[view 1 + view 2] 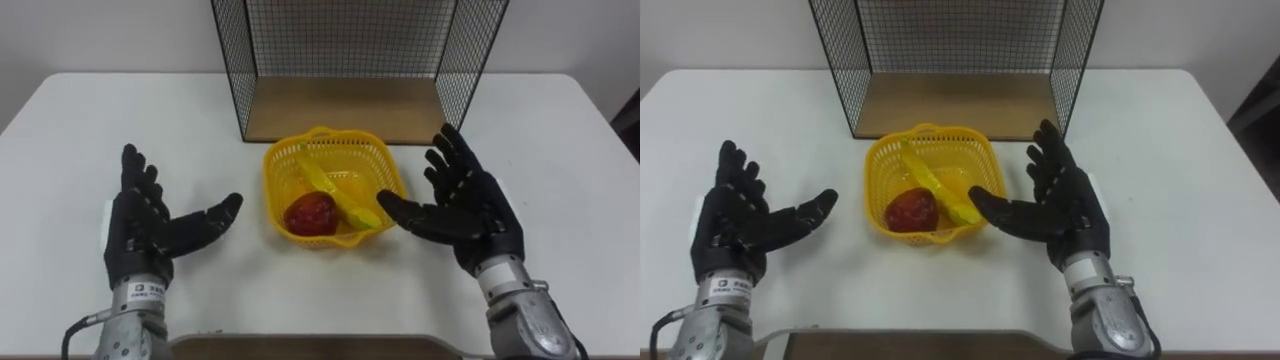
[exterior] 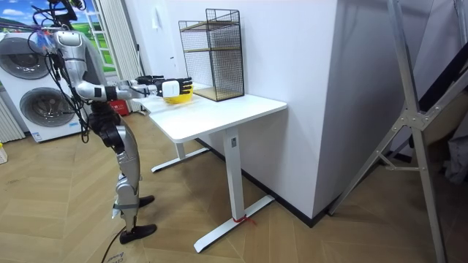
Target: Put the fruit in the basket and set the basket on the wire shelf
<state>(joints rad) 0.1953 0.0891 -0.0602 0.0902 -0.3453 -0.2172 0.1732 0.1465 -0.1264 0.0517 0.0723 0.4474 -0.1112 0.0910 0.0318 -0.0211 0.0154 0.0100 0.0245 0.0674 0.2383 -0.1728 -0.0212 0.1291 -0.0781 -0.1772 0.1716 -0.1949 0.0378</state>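
The yellow basket (image 1: 283,165) stands on the white table (image 1: 120,110), just in front of the open side of the wire shelf (image 1: 340,112); inside it lie a red fruit (image 1: 311,213) and a banana (image 1: 335,188), so the filling part looks finished; what remains, in my judgement, is to lift the basket into the shelf. This is probably why both hands are held on either side of it, palms turned inward, as if to take it between them. The right hand (image 1: 470,205) is spread wide with straight fingers and holds nothing; it is just beside the basket's right rim; its thumb reaches over the front corner, but I cannot tell whether it touches there. The left hand (image 1: 145,225) is equally released and empty; it is well apart from the basket and would need to come closer for a two-sided lift.
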